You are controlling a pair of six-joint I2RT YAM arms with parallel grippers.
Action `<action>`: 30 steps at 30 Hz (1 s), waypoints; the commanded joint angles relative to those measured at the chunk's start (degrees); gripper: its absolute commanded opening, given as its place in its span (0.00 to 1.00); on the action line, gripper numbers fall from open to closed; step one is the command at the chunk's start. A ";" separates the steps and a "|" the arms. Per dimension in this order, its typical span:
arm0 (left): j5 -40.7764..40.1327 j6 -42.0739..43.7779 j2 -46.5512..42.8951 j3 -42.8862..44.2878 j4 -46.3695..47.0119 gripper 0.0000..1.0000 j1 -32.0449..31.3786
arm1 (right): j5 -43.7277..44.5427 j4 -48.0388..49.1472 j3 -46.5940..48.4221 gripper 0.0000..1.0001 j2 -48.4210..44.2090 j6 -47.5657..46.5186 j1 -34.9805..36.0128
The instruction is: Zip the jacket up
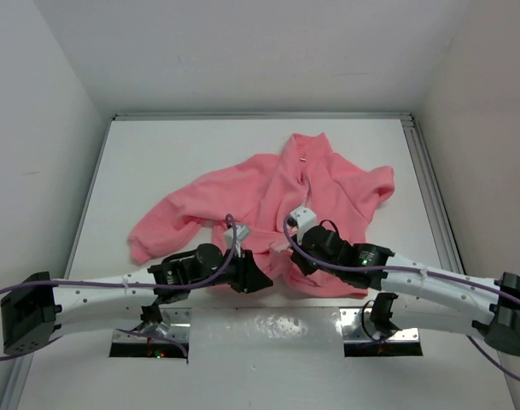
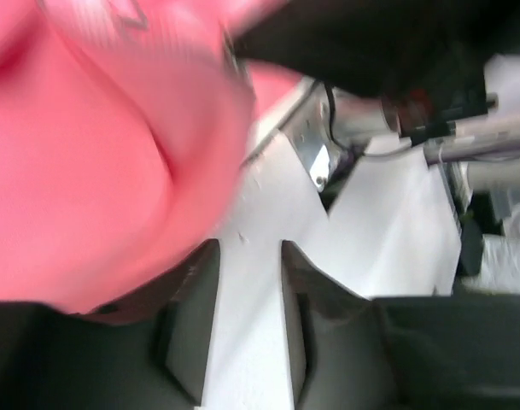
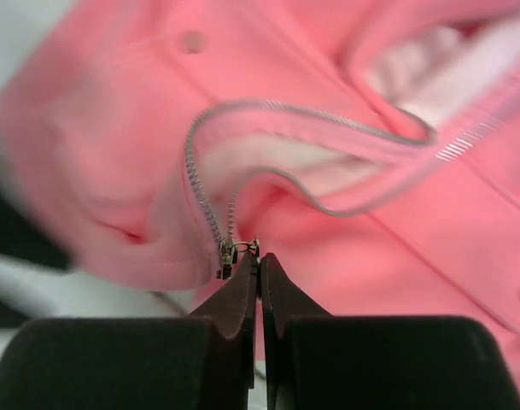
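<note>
Right gripper (image 3: 260, 256) is pinched shut on the zipper pull (image 3: 232, 253) at its tips; jacket (image 1: 268, 184) is spread on the desk (image 1: 157, 162) ahead. Left gripper (image 2: 249, 249) is parted, apparently empty (view blurred), hem (image 2: 140, 256) just beside it. Risk: with hem unanchored, fleece gets dragged instead of the zip closing; tiny pull could be lost.

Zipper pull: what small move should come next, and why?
Probably move the left gripper onto the jacket hem and close it: the right gripper pinches the zipper pull, teeth barely joined, while the left stands open on nothing, leaving the hem unanchored.
</note>
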 commanded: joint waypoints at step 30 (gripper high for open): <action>-7.07 8.70 37.95 18.18 0.58 0.01 37.36 | -2.15 10.62 -10.35 0.00 -2.84 1.57 -2.03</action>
